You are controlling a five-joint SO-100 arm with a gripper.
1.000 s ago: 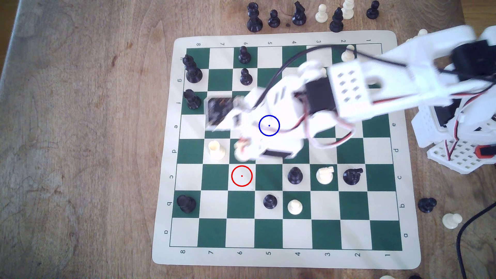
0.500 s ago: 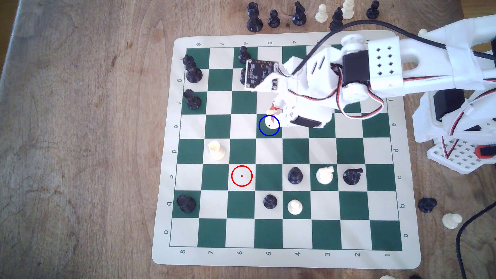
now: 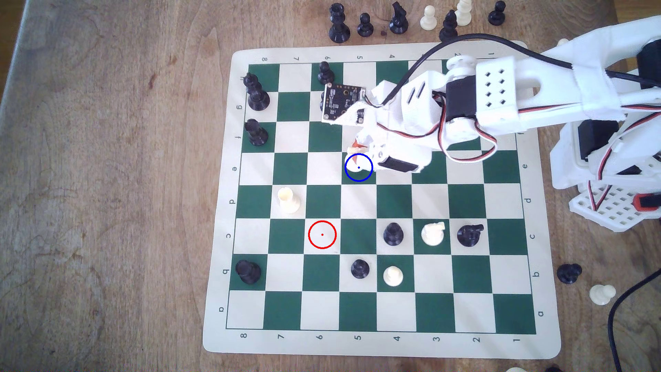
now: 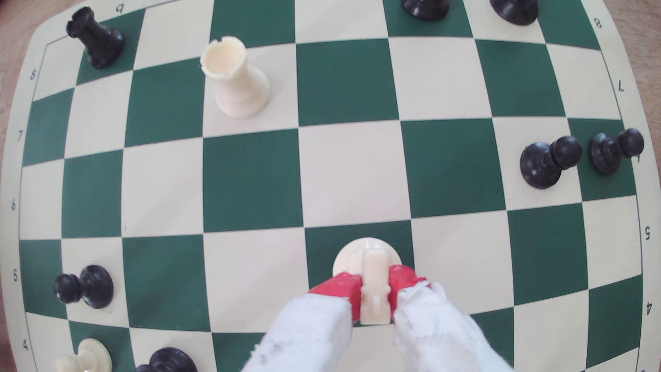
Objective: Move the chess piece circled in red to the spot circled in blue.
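holding the chess piece between the red-tipped fingers, which are pressed against both sides of its narrow stem, as i see it through the wrist view. its round cream base sits over a dark green square there; whether the base touches the board or hangs just above it i cannot tell. in the exterior view the same piece shows inside the spot circled in blue, on the dark green square of row e, column 5, partly covered by the gripper. the red ring lies on a bare cream square at row c, column 6, well apart from the piece. the arm reaches in from the exterior view's right across the chessboard, which lies on the wooden table. a cream rook stands on row d, to the exterior view's left of the blue ring and one row nearer the red one. a cream knight stands on row c between two black pieces. captured pieces line the table beyond the board's far edge.
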